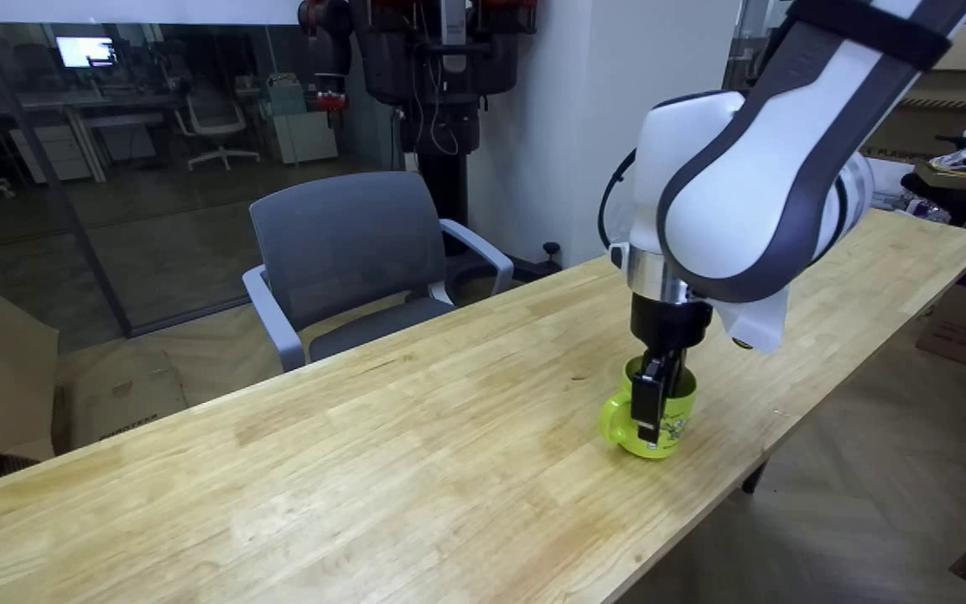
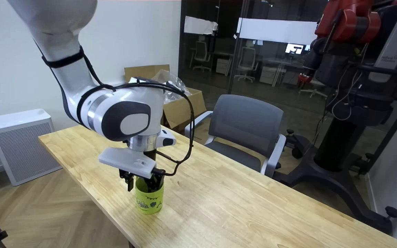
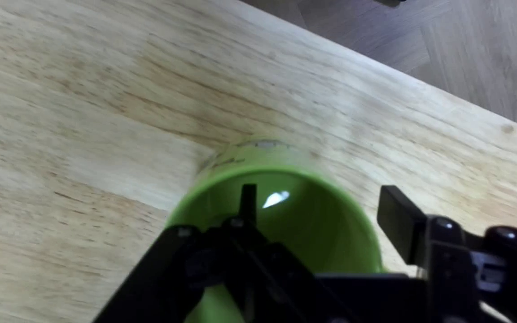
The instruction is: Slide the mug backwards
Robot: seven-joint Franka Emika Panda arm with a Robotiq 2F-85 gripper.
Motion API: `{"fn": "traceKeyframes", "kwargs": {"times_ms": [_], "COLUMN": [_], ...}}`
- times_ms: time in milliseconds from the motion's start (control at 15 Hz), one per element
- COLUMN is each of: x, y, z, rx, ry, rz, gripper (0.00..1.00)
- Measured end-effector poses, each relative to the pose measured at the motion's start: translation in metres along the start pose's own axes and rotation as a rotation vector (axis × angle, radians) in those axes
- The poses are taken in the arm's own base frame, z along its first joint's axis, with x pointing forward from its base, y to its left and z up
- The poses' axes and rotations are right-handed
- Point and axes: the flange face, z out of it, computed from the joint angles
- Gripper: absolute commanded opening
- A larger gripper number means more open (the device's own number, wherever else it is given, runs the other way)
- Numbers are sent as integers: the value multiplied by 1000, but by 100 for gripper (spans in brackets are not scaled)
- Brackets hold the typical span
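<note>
Claw (image 3: 320,204) stands wide in the wrist view's lower half, one finger (image 3: 248,204) inside the upright mug (image 3: 305,224), the other outside, at right.

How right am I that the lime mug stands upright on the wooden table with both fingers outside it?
Not both: the wrist view shows one of the fingers inside the mug, the other outside. The mug does stand upright on the wooden table.
</note>
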Motion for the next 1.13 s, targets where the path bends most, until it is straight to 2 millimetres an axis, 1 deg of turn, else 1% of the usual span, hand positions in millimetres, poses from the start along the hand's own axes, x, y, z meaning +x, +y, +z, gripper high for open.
{"fn": "traceKeyframes", "kwargs": {"times_ms": [267,600,933,1133], "x": [-12,-25,-36,-45], "y": [9,13,11,7], "z": [-17,-44,-74,-84], "rx": [-84,-199,-292,-284], "ry": [32,60,104,119], "rz": [25,25,31,43], "gripper": [100,100,100,100]}}
